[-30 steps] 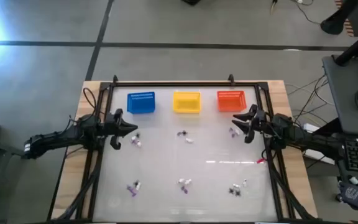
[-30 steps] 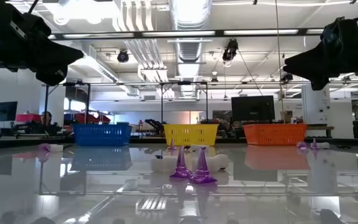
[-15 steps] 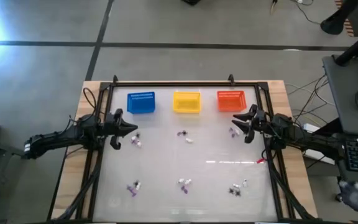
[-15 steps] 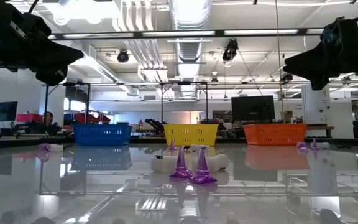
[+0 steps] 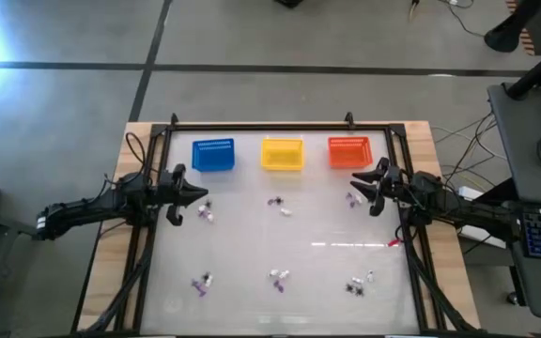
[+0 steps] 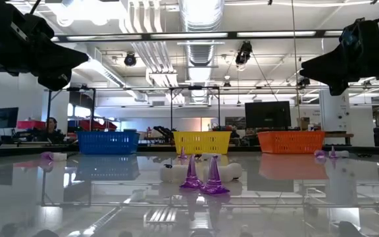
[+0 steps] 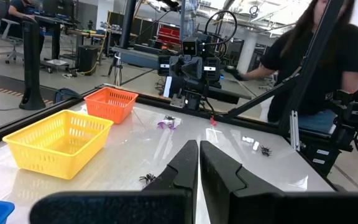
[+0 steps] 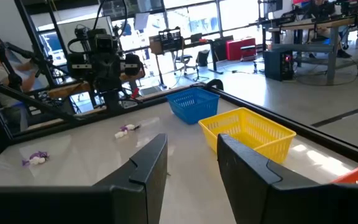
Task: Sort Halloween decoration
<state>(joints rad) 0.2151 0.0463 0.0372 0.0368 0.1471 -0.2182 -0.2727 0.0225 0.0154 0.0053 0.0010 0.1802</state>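
Observation:
Tiny white, purple and black Halloween decorations lie in small clusters on the glossy table: by the left arm (image 5: 205,212), at mid-table (image 5: 279,206), by the right arm (image 5: 352,198), and along the near edge (image 5: 201,283), (image 5: 278,277), (image 5: 359,284). Two purple cones (image 6: 202,176) stand upright in the low view. My left gripper (image 5: 204,195) hovers shut at the table's left side, pointing level inward. My right gripper (image 5: 352,181) hovers at the right side, open, with nothing between its fingers (image 8: 188,163).
Along the far edge stand a blue basket (image 5: 213,155), a yellow basket (image 5: 282,154) and an orange-red basket (image 5: 348,152). A black frame rail (image 5: 261,128) runs around the table. A person (image 7: 316,56) stands beyond the right side.

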